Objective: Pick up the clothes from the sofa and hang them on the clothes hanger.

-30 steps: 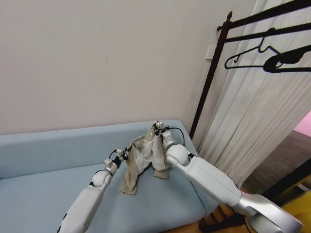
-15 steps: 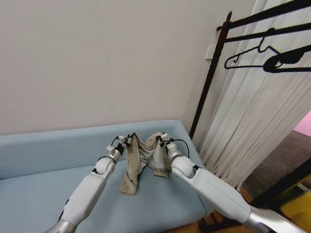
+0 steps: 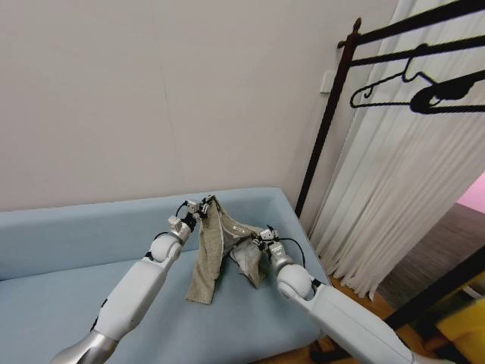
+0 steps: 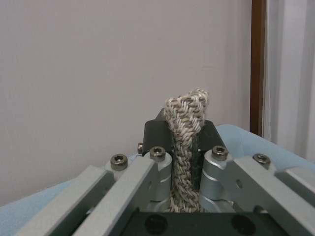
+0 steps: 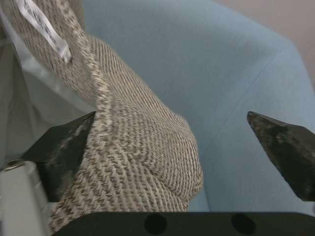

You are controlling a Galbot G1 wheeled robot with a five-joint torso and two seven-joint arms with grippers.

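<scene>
Above the sofa (image 3: 68,235), the garment (image 3: 206,262) is pinched at its top by the clamped left gripper (image 3: 203,205), its length hung downward. A fold is draped against the right gripper (image 3: 262,236), which is spread wide and gripping nothing. The hanger (image 3: 447,92) is set high to the right, nearer that arm.

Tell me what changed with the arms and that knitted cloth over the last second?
The left pincer rose, lifting the cloth it grips. The right pincer sank and opened, letting go. Sofa, rack and hangers stayed put.
</scene>
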